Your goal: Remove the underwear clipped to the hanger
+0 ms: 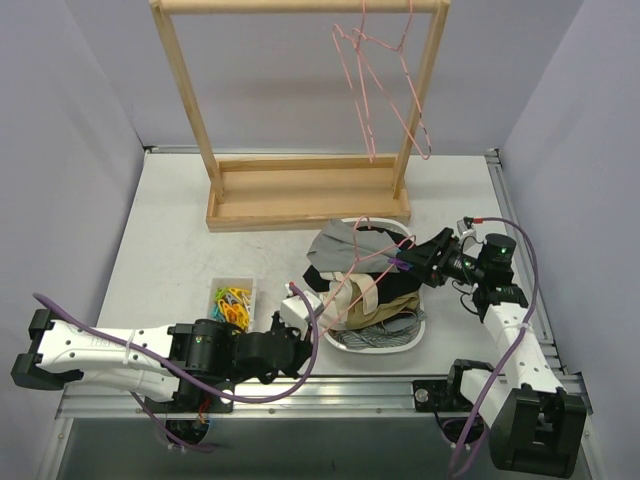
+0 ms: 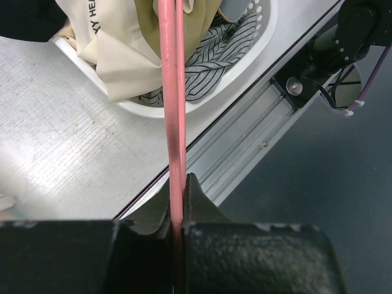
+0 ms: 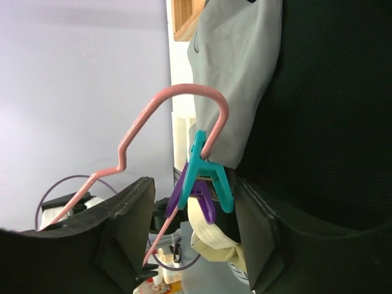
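My left gripper (image 1: pixel 300 322) (image 2: pixel 177 190) is shut on the wire of a pink hanger (image 2: pixel 173 92) (image 1: pixel 352 288) that lies tilted over the white basket (image 1: pixel 420 330). Grey underwear (image 1: pixel 345 240) (image 3: pixel 239 73) lies in the basket under the hanger's upper end, which carries a teal clip (image 3: pixel 208 171) with a purple clip (image 3: pixel 184 196) beside it. My right gripper (image 1: pixel 405 262) (image 3: pixel 195 190) is open, with one finger on each side of these clips. Olive-green underwear with cream trim (image 1: pixel 385 305) (image 2: pixel 202 18) and a black garment (image 1: pixel 325 275) lie bunched over the basket.
A wooden rack (image 1: pixel 300 190) stands at the back with more pink hangers (image 1: pixel 385 90) on its bar. A small tray of coloured clips (image 1: pixel 233 300) sits left of the basket. The table's metal rail (image 2: pixel 245 153) runs along the near edge.
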Motion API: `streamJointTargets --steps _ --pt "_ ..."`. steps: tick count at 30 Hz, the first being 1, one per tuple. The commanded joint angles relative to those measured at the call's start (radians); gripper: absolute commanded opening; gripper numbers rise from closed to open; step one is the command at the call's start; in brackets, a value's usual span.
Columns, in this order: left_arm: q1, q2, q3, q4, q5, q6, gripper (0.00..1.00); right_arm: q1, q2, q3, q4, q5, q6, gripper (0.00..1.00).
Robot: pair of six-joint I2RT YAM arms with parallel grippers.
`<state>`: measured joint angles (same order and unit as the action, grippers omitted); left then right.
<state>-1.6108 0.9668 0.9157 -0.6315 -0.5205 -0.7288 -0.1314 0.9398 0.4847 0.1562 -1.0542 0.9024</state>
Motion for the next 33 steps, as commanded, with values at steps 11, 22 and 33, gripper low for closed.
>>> streamJointTargets --steps 11,22,33 --pt "-0.014 -0.01 0.045 0.05 -0.041 -0.007 0.02 0.001 0.001 -0.034 0.12 -0.07 0.053 0.01" --pt "-0.012 -0.019 0.018 -0.033 -0.093 -0.055 0.02 -0.002 -0.019 -0.008 0.105 -0.061 0.058 0.0" --pt "0.037 0.013 0.006 -0.094 -0.145 -0.13 0.02 0.003 -0.041 -0.001 0.105 -0.064 0.064 0.0"
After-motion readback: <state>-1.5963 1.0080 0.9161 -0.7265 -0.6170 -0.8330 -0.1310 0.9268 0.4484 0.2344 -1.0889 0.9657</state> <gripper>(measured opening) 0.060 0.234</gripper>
